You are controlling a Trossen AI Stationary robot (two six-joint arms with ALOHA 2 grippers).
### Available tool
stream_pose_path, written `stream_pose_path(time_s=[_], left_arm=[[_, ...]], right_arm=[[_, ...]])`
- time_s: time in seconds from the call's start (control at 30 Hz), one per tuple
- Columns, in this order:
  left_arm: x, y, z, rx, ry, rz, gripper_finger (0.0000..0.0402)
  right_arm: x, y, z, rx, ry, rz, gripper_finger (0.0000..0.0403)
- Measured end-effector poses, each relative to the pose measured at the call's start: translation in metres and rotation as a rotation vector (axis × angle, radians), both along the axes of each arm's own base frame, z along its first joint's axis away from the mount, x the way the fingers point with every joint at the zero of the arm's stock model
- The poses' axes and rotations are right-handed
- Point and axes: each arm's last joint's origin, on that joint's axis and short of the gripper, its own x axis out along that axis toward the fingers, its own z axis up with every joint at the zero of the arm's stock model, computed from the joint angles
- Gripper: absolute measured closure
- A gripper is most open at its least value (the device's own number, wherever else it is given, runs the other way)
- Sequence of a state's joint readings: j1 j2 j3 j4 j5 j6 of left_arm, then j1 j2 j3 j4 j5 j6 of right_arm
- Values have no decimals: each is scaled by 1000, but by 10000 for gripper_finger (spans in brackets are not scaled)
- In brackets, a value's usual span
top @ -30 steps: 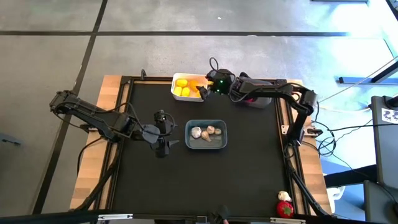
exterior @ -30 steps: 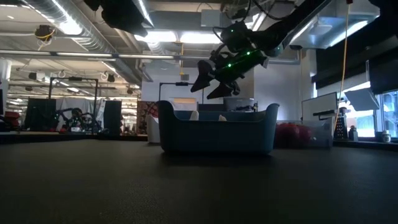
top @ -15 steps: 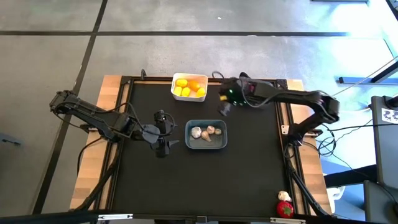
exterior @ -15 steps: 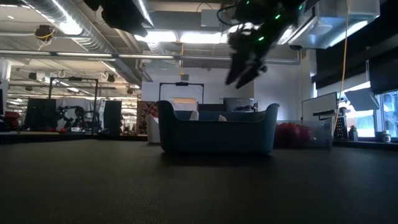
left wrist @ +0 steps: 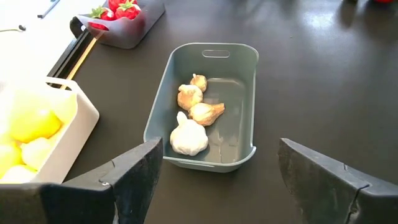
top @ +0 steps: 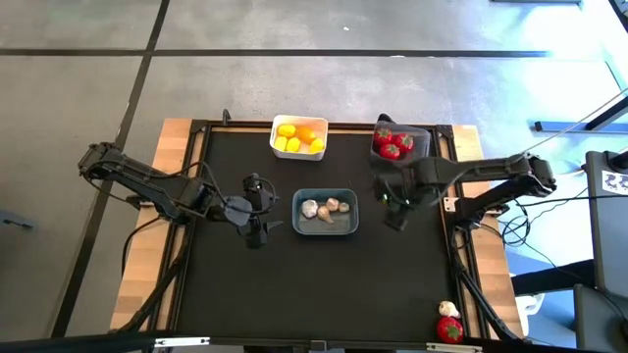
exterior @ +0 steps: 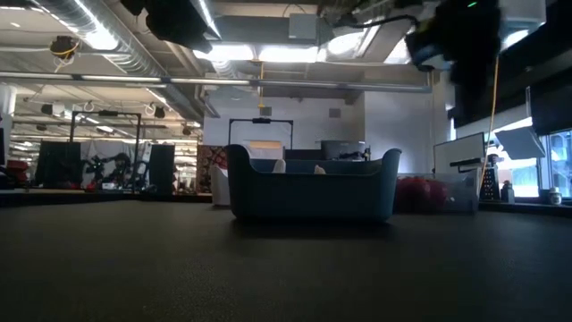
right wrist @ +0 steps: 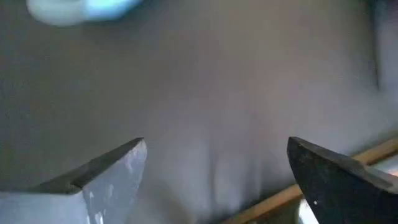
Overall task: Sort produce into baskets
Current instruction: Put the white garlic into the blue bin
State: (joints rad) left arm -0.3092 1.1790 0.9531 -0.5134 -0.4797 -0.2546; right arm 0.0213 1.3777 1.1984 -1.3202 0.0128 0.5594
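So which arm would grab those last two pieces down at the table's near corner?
Probably the right. Its open, empty gripper hangs on the same side as the red piece and the whitish bulb. The left gripper, also open, waits across the table beside the blue-grey basket.

We see a matt black table mat (top: 324, 284) with a fine rough grain, edged by pale bare wood (top: 177, 147). The blue-grey basket (left wrist: 242, 93) looks like smooth moulded plastic with a soft sheen; the white basket (left wrist: 81, 115) and dark grey basket (left wrist: 134, 34) look like plastic too. The garlic bulbs (left wrist: 189, 138) look dull and papery. The yellow pieces (left wrist: 28, 124) and red pieces (left wrist: 124, 9) are glossy. The left gripper fingers (left wrist: 134, 177) are matt dark plastic.
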Motion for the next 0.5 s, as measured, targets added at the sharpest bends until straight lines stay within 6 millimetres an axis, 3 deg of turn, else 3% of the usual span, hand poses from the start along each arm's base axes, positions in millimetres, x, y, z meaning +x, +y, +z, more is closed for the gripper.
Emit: stream_pose_path(time_s=[0.23, 0.5], left_arm=[[0, 0, 0, 0, 0, -1, 91], [0, 0, 0, 0, 0, -2, 91]], right_arm=[[-17, 58, 0, 139, 126, -43, 17], [-41, 111, 0, 130, 165, -131, 17]])
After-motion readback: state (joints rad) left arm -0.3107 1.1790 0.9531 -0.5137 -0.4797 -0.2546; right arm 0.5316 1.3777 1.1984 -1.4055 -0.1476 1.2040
